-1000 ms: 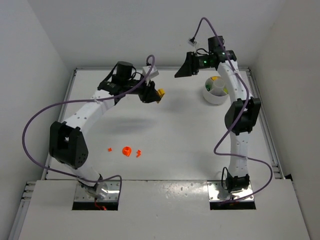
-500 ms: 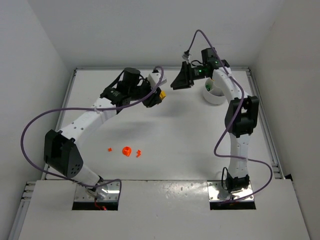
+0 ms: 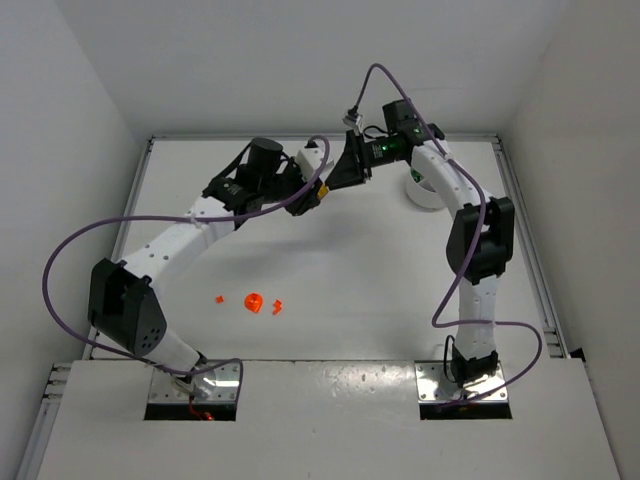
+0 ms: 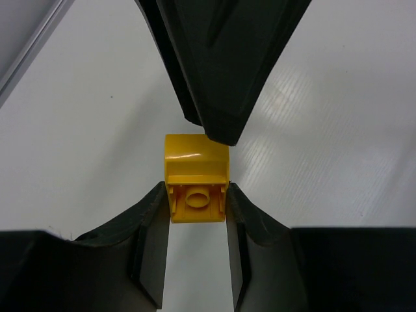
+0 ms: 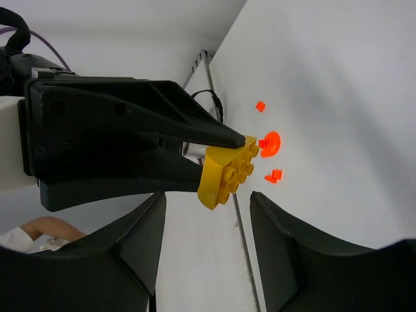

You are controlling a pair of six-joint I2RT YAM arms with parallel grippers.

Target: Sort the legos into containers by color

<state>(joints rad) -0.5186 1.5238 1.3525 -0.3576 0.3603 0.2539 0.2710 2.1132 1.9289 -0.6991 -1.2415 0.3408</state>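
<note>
My left gripper (image 3: 314,193) is shut on a yellow lego (image 3: 322,189) and holds it above the table at the back middle. In the left wrist view the lego (image 4: 196,175) sits clamped between my fingertips (image 4: 151,214). My right gripper (image 3: 337,178) is open and right against it. In the right wrist view the yellow lego (image 5: 227,172) lies just ahead of my open right gripper (image 5: 208,218), not between its fingers. Three orange-red legos (image 3: 254,302) lie on the table front left. The white dish (image 3: 417,193) is mostly hidden behind the right arm.
The orange-red bits also show in the right wrist view (image 5: 270,143). The table's raised rim (image 3: 150,150) runs along the back and sides. Purple cables loop off both arms.
My right gripper has swung left from beside the dish to meet the left gripper. The left gripper, still holding the yellow lego, has stayed almost in place.
</note>
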